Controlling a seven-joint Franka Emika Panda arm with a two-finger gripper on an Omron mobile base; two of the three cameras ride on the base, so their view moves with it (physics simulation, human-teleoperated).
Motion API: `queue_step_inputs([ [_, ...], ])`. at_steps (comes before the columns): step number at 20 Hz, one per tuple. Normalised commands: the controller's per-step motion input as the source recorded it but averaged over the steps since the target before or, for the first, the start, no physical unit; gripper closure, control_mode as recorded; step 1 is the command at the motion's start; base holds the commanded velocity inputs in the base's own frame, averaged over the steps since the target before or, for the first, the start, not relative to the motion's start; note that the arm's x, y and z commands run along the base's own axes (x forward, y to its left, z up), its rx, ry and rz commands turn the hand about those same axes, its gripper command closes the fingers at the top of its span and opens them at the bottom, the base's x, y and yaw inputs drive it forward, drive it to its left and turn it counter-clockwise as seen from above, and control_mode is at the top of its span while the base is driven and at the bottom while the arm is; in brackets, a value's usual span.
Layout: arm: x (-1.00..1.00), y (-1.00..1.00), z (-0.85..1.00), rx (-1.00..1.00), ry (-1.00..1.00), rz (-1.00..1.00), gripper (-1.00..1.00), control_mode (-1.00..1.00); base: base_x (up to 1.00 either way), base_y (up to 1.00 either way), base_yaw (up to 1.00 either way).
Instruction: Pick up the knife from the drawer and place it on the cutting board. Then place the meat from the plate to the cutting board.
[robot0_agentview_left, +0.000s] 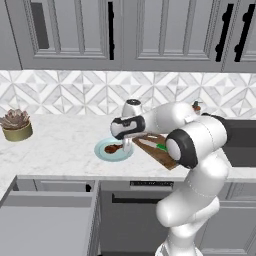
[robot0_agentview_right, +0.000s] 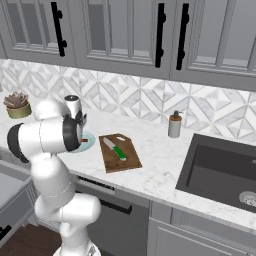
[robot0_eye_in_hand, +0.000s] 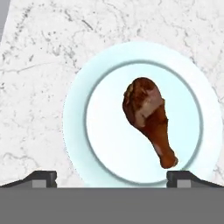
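Note:
The reddish-brown meat, a drumstick, lies on the round pale blue-green plate. My gripper hovers just above it, open, with one dark fingertip at each side and nothing between them. In the left base view the gripper hangs over the plate and the meat. Right of the plate lies the dark brown cutting board. The green-handled knife rests flat on it. The grey drawer stands pulled out at the lower left.
A potted succulent stands at the counter's far left. At the back right a soap dispenser stands beside the dark sink. Grey wall cabinets with black handles hang above the tiled backsplash.

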Motion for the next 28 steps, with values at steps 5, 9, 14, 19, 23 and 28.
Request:
queue_step_inputs([
  [5, 0.32, 0.18, -0.1, -0.02, 0.03, 0.19, -1.0, -1.0, 0.0, 0.0, 0.0],
  [9, 0.26, 0.0, -0.11, -0.01, 0.0, 0.25, -1.0, -1.0, 0.0, 0.0, 0.0],
  [14, 0.18, 0.0, -0.22, -0.03, 0.0, 0.27, -1.0, -1.0, 0.0, 0.0, 0.0],
  [19, 0.05, 0.06, -0.17, -0.02, 0.0, 0.23, -1.0, -1.0, 0.0, 0.0, 0.0],
  [23, 0.1, 0.26, 0.0, 0.0, 0.0, 0.13, -1.0, -1.0, 0.0, 0.0, 0.0],
  [28, 0.24, 0.29, -0.15, -0.04, 0.0, 0.1, -1.0, -1.0, 0.0, 0.0, 0.0],
])
